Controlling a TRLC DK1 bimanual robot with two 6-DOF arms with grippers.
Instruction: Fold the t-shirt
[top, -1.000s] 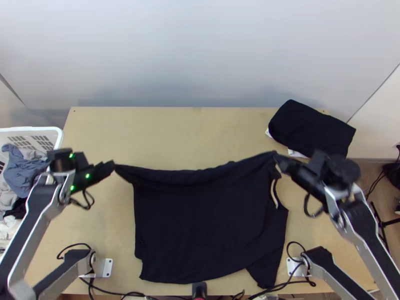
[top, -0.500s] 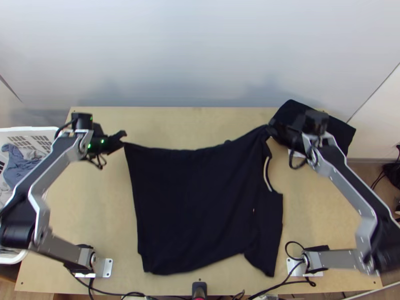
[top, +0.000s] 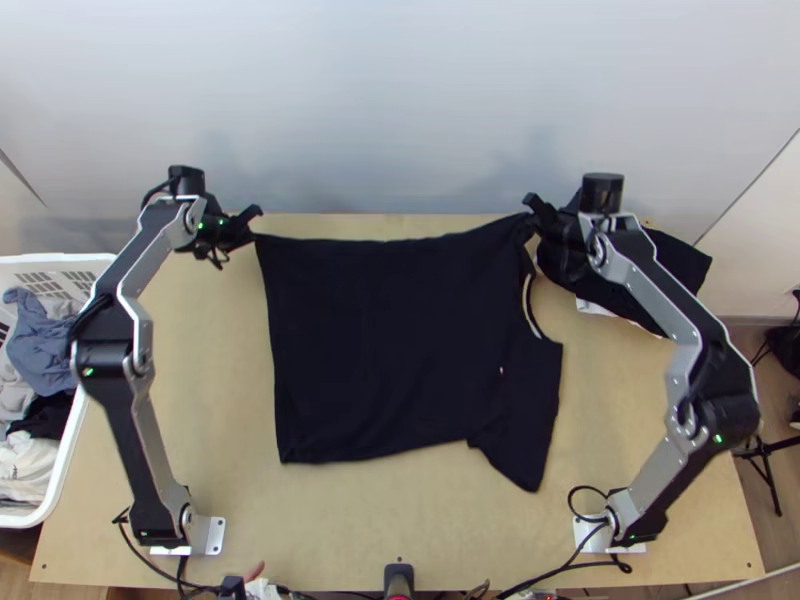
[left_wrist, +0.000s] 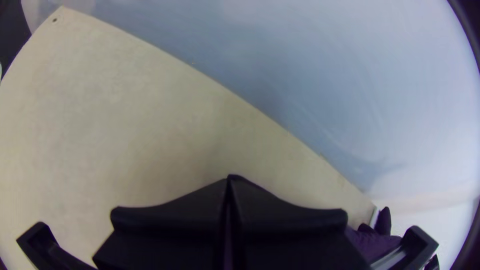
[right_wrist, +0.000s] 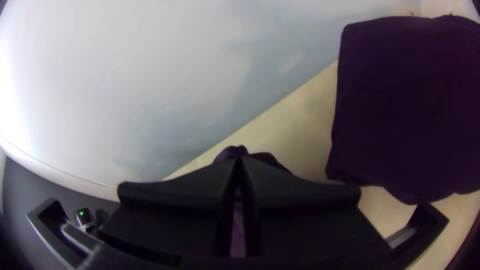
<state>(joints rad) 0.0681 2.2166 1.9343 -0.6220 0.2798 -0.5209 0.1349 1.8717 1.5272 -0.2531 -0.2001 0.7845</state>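
Light wooden table (top: 200, 400): we see its far edge by a pale wall.
Left black gripper (top: 252, 222): clenched on one far corner of the shirt.
Right black gripper (top: 534, 209): clenched on the other.
Black t-shirt (top: 390, 340): stretched between both, over mid-table; we cannot tell how much touches down.
Folded black cloth (top: 682, 265): partly hidden behind the right arm; we can't count its layers.
White plastic basket (top: 50, 259): cut off at the side.
Count: two grippers, one shirt, one basket.
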